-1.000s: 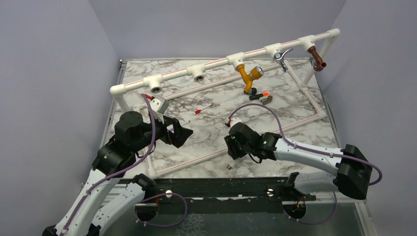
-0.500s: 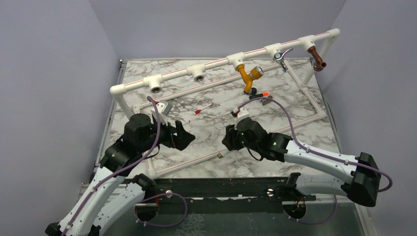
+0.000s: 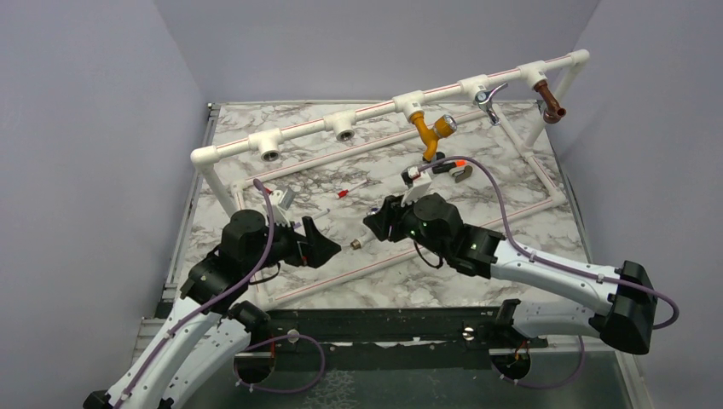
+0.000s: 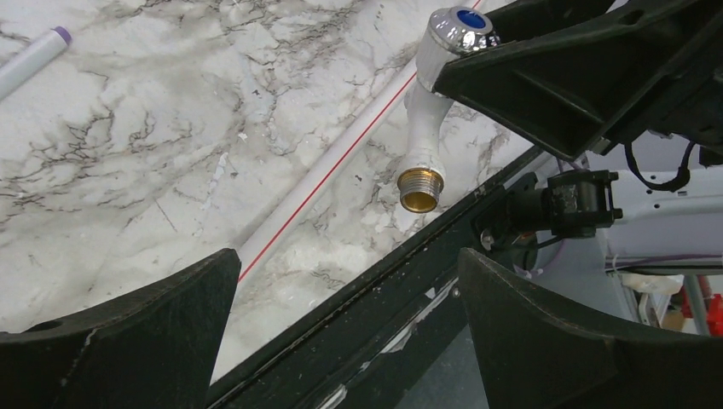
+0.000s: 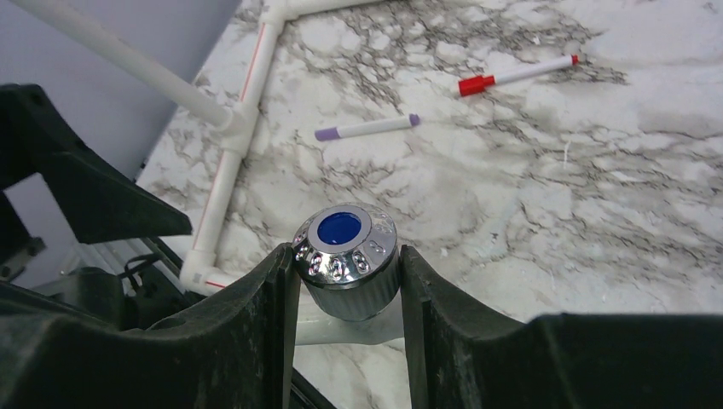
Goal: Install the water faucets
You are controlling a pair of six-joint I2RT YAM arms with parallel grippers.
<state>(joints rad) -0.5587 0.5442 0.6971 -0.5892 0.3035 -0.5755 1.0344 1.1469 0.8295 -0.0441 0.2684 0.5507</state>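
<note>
**A:** Top view first: where is the white faucet [image 3: 356,243]?
**B:** Over the near middle of the table [image 3: 311,181], carried by the right end effector [image 3: 373,228], with the left end effector [image 3: 328,247] just beside its tip
**A:** Left wrist view?
**B:** Its own fingers are spread wide, grasping nothing; the brass thread [image 4: 421,187] hangs beyond the gap
**A:** Right wrist view?
**B:** Clenched on the chrome knob [image 5: 344,254] alone. I judge a round knob may twist or slip; if the right lets go before the left closes, the faucet drops, well apart from the empty sockets [image 3: 270,154]
</note>
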